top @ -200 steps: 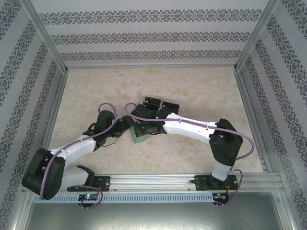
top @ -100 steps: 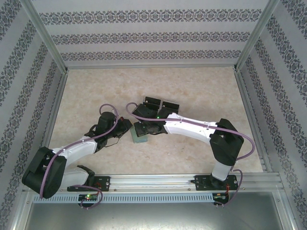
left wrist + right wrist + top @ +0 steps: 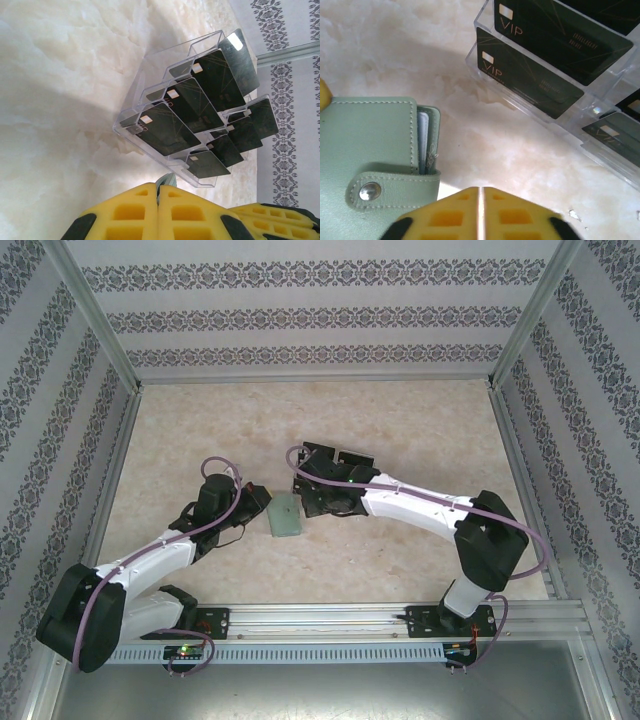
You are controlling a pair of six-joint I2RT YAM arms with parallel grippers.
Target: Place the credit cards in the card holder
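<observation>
A: Which step is this?

B: An early one, I'd say. On the table (image 3: pixel 420 420) the tray (image 3: pixel 134 95) sits far, and the holder (image 3: pixel 365 145) is held up in the air just near-left of it with its tab snapped. The cards (image 3: pixel 165 127) stand in the tray.

A: Grippers?

B: The left gripper (image 3: pixel 158 189) seems pinched on the holder's left edge. The right gripper (image 3: pixel 480 192) hangs closed and empty between holder and tray. Next it probably has to unsnap the tab, then fetch a card.
</observation>
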